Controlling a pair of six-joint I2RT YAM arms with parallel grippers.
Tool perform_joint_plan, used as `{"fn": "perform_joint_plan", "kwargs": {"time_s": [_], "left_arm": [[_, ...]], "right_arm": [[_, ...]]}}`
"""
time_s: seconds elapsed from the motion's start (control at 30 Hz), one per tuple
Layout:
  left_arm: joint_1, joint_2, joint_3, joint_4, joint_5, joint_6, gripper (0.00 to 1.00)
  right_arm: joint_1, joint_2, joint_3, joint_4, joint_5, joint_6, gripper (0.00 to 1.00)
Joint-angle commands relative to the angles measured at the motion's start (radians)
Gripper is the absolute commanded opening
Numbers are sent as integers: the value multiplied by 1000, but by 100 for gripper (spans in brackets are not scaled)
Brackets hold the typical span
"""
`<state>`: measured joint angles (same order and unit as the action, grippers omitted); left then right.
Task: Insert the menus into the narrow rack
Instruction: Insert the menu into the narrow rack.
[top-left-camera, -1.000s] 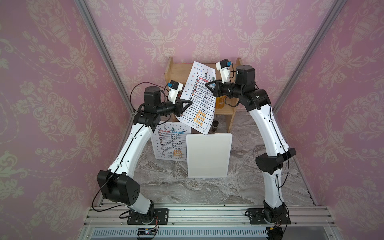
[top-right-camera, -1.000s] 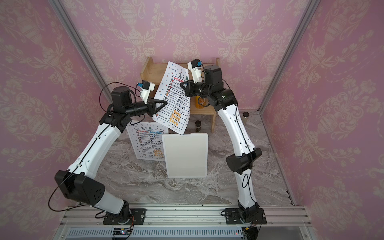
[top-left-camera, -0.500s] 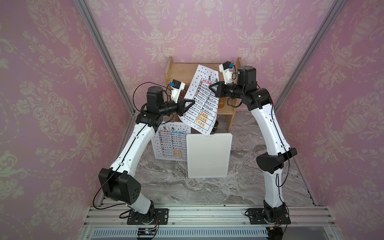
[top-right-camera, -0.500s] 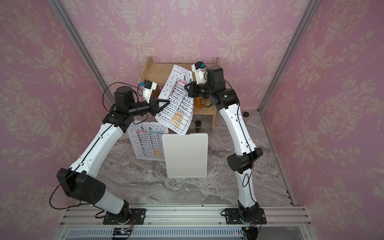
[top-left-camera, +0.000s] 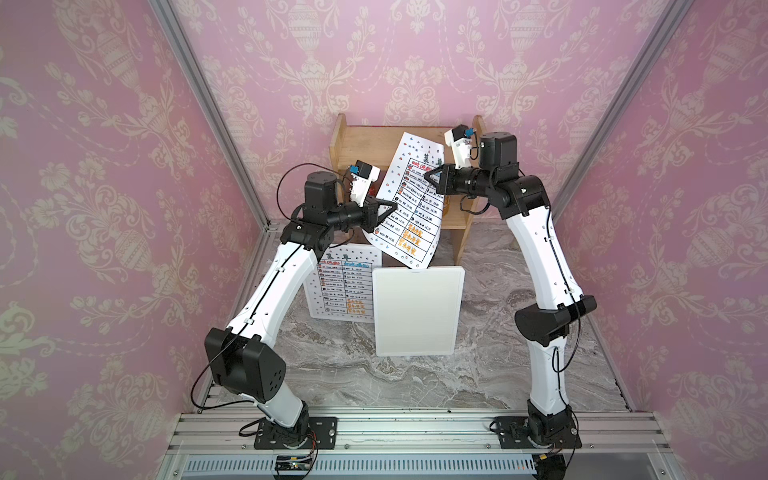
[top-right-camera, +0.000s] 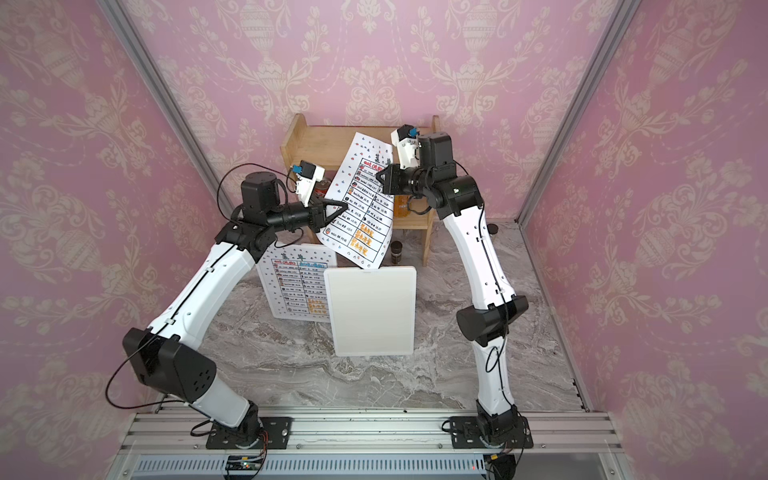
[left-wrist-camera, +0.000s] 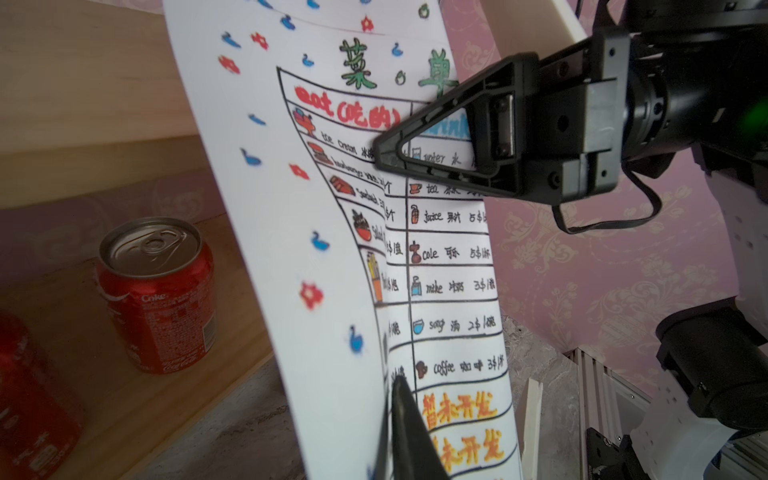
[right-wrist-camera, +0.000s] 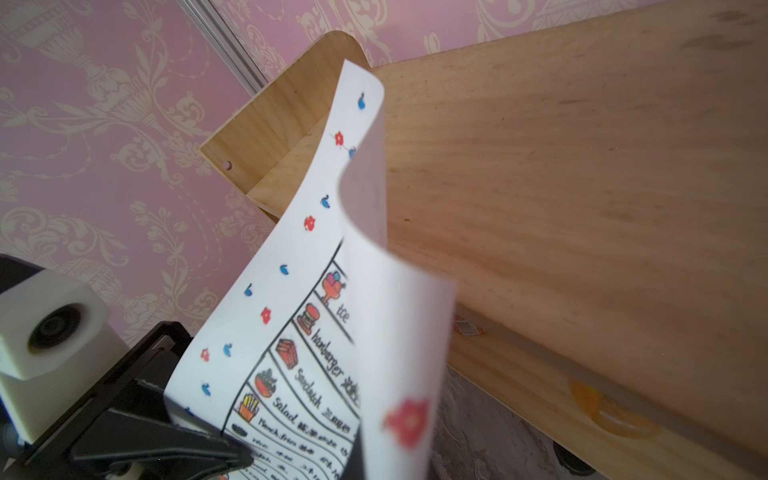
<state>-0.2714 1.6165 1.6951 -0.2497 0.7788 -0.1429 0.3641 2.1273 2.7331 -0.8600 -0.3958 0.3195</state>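
Note:
One menu (top-left-camera: 409, 199) (top-right-camera: 361, 203) hangs tilted and curled in the air in front of the wooden rack (top-left-camera: 374, 141) (top-right-camera: 324, 141). My left gripper (top-left-camera: 395, 204) (top-right-camera: 345, 204) is shut on its lower left edge. In the left wrist view the menu (left-wrist-camera: 332, 208) sits pinched between the left gripper's (left-wrist-camera: 392, 386) jaws. My right gripper (top-left-camera: 428, 176) (top-right-camera: 378, 176) (left-wrist-camera: 382, 153) is shut on the upper right edge. In the right wrist view the menu (right-wrist-camera: 299, 332) curls up toward the rack (right-wrist-camera: 582, 187). A second menu (top-left-camera: 345, 286) (top-right-camera: 297, 286) stands upright on the table.
A white board (top-left-camera: 417, 311) (top-right-camera: 370, 311) stands mid-table, overlapping the upright menu. A red Coke can (left-wrist-camera: 158, 295) and another red can (left-wrist-camera: 25, 395) stand on the rack's lower shelf, with an orange bottle (top-right-camera: 401, 205). A dark jar (top-right-camera: 397, 252) stands by the rack's leg.
Both arms have carried the held menu a little to the right and slightly lower. The left gripper's jaws have closed slightly tighter on the sheet.

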Motion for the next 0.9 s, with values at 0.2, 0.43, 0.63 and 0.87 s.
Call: {"fn": "perform_joint_plan", "kwargs": {"time_s": [0.2,0.43,0.63,0.87], "left_arm": [[-14,-18,41,-58,-22,34,14],[-26,-36,30,-67,-35,37,13],[-40,-56,14,-77,-49,43,13],[-48,-71,4,-80,-60,45,13]], "right_arm": [[-7,-41,23,-29,-28,24,4],[-12,-49,19,-49,-34,4,4],[-18,-60,6,-61,-33,-20,4],[-36,-74,-24,-59,-44,-37,3]]}}
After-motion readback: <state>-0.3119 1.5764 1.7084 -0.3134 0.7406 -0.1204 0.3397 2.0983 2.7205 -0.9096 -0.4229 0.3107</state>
